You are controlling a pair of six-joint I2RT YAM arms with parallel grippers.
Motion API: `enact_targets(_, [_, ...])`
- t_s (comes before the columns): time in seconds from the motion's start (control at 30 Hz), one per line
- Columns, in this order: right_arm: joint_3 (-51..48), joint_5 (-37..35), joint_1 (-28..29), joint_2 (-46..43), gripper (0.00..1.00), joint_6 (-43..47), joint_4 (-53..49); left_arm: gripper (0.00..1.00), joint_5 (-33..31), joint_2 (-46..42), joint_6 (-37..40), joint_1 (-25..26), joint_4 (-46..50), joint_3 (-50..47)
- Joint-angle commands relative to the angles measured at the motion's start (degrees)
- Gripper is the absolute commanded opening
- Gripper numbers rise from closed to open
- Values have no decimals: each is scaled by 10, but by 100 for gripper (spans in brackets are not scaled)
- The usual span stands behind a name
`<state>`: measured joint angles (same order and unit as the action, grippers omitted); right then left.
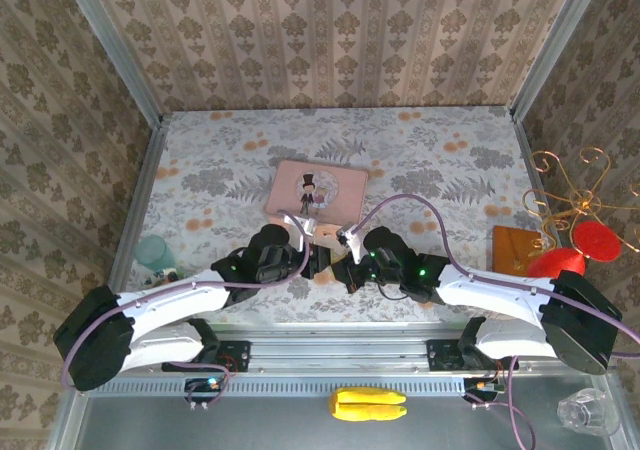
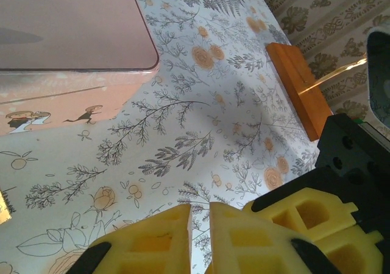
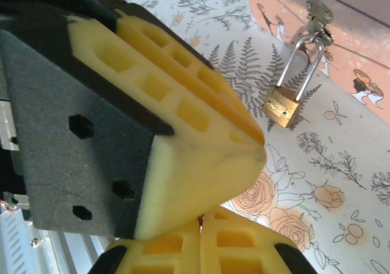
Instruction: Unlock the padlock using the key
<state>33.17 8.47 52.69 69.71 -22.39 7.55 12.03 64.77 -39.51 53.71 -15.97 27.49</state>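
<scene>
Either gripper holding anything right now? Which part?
Nothing visibly held: left gripper is slightly open and right gripper is closed on nothing I can see. The padlock is hooked through the pink tin's latch.

The right gripper (image 3: 201,237) has its yellow fingers pressed together. Just ahead of their tips sits the left gripper (image 3: 247,134), its fingers slightly apart. Further ahead and to the right lies the padlock (image 3: 281,107), brass body on the cloth (image 3: 341,182), its shackle reaching a grey metal piece on the tin (image 3: 365,73).
</scene>
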Motion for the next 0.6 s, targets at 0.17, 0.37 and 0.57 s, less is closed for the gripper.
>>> enact_targets(0.17, [-10, -43, 1, -16, 0, -19, 34, 6, 0, 11, -17, 5, -20, 17])
enact_targets(0.37, [-20, -25, -15, -28, 0, -49, 58, 0, -10, 23, -35, 4, -43, 14])
enact_targets(0.57, [-74, 70, -84, -46, 20, -128, 163, 0, -39, 21, -69, 1, -75, 1])
